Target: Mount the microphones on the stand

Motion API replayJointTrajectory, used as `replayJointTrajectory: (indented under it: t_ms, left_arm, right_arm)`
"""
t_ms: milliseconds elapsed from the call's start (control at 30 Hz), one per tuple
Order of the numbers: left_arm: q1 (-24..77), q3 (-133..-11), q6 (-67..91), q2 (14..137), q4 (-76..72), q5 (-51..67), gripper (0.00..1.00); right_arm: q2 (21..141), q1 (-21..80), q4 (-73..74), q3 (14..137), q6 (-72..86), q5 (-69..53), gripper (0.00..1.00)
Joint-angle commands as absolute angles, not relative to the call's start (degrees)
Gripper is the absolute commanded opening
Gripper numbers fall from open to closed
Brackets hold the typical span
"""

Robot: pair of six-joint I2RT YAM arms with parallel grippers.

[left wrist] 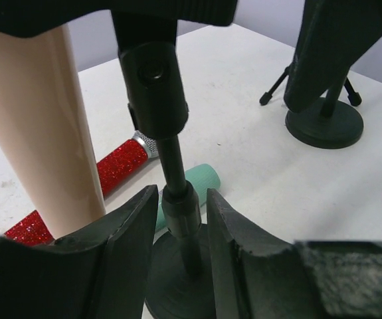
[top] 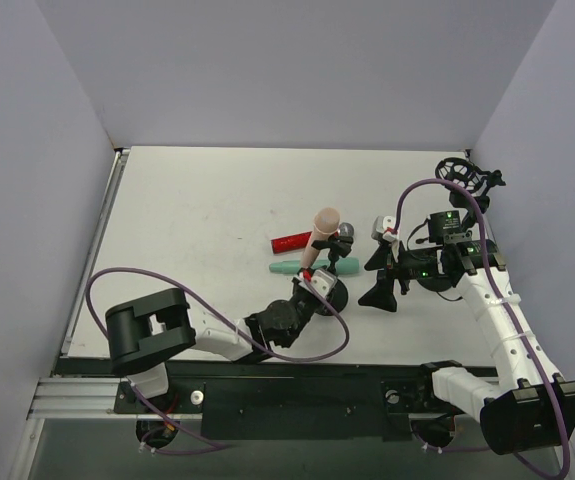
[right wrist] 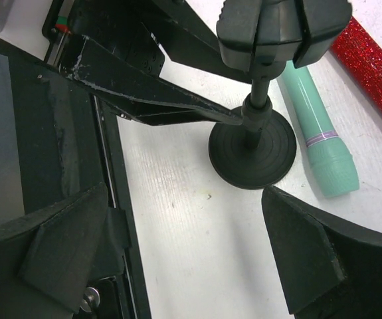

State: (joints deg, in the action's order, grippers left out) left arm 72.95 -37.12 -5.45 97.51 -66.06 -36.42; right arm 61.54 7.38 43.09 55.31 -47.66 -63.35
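Here, left tool (left wrist: 181,197) narrowly parted, straddling stand (left wrist: 152,93)

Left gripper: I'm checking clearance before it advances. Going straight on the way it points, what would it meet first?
The stand's pole, standing between its jaws with a slim gap showing either side; depth is hard to judge.

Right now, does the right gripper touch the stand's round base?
Apart. The right wrist view shows bare table between the right gripper's open fingers and the stand's round base.
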Motion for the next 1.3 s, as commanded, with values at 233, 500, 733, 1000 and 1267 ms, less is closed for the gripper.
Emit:
replayJointTrajectory:
  t_ms: [233,500,733,1000,1267]
  left_arm:
    - [72.5,-41.9,-5.9,100.0,-73.5,-41.9,0.46]
    - [72.5,-45.1,-5.9,103.7,-75.2,-43.2,0.34]
    - [72.4,-45.7,-7.2,103.9,-76.2,-42.1,0.00]
    - [73.1,-40.2,-7.3,94.8,-73.7,-35.2,0.00]
    - [64.7,-32.9,-1.8,74.5,-54.1,-23.7,0.00]
  right_arm:
    - [61.3,7.4,44.3,55.6,-48.8,-65.1,0.94]
    - [61.1,7.4,44.4,55.7,-48.9,-65.1,0.94]
    - [61.0,7.3,44.6,55.7,-49.0,-65.1,0.94]
    - [61.0,7.3,45.0,55.8,-49.5,-65.1,0.94]
    - [61.1,7.3,45.7,55.9,-50.3,-64.9,0.94]
